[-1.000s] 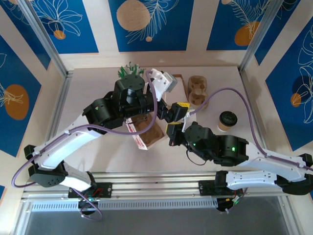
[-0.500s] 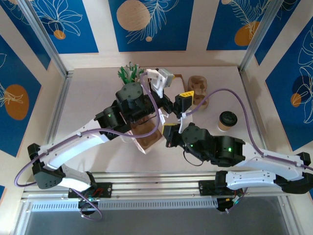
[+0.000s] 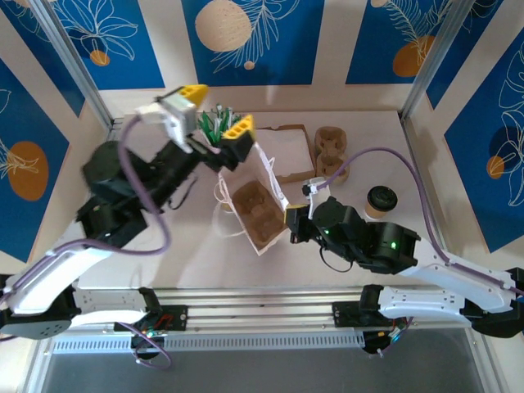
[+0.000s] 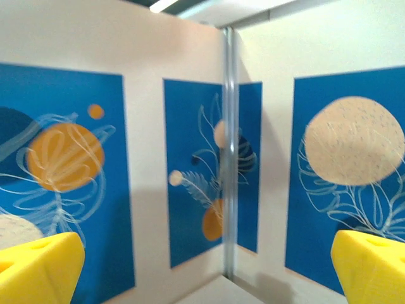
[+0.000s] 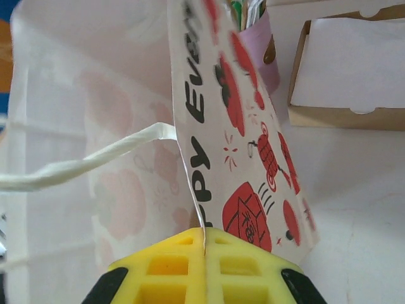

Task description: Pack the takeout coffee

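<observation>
The takeout coffee [image 3: 381,201], a brown paper cup with a black lid on it, stands at the right of the table, apart from both grippers. A white paper bag [image 3: 258,205] with red prints stands open in the middle, brown showing inside it. My right gripper [image 3: 288,219] is shut on the bag's right rim; in the right wrist view the yellow fingertips [image 5: 204,231] pinch the bag's wall [image 5: 247,145]. My left gripper [image 3: 217,110] is raised high at the back left, open and empty. Its wrist view has the gripper [image 4: 209,272] facing the wall corner.
A pink cup of green sticks [image 3: 214,123] stands behind the bag, also seen as the pink cup [image 5: 269,57]. A brown box with white paper [image 3: 288,151] and a pulp cup carrier [image 3: 330,151] lie at the back. The bag's paper handle [image 5: 82,161] hangs left.
My left arm has lifted away from the bag and swung up and to the left, uncovering the bag's mouth. My right gripper has stayed shut on the bag's rim.
</observation>
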